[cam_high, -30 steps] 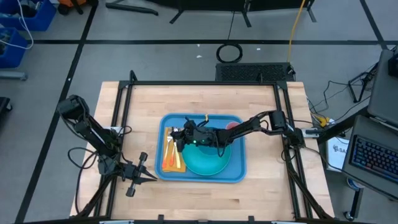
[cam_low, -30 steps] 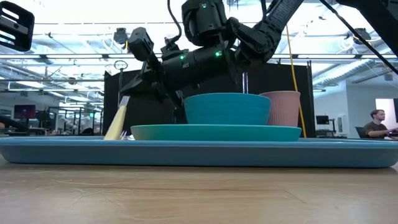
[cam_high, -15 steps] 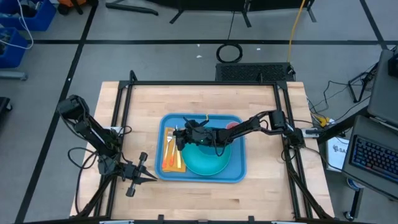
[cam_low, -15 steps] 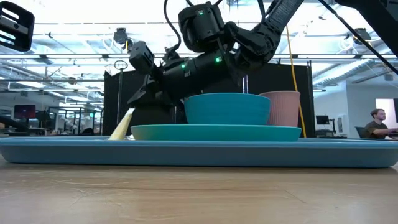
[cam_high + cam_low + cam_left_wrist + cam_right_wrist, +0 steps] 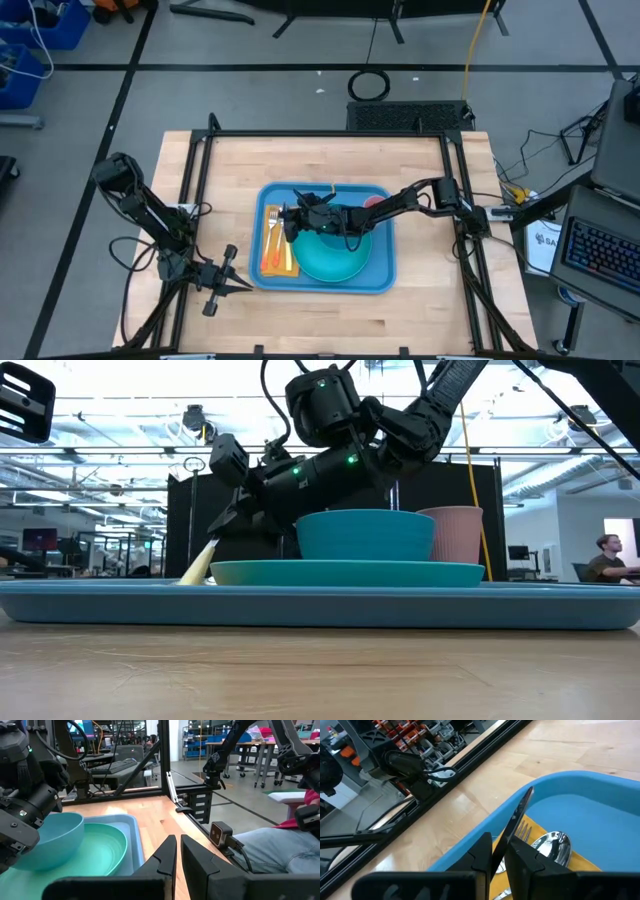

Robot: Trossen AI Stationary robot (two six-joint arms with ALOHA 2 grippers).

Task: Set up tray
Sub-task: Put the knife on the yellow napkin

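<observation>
Tray at table centre, long axis 9–3. Right gripper low over its 9 o'clock end, jaws narrow around a thin tilted utensil, likely a knife. Yellow-orange napkin directly beneath, running 12–6, already carrying fork and spoon. Left gripper parked off-tray toward 8 o'clock, fingers nearly together, empty. Right arm nearer.

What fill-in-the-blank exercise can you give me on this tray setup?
The teal bowl sits on a teal ____.
The fork and spoon lie on a yellow-orange ____.
Beside the bowl stands a pink ____.
The left gripper waits beside the light-blue ____, not over it.
Missing words: plate, napkin, cup, tray.
</observation>
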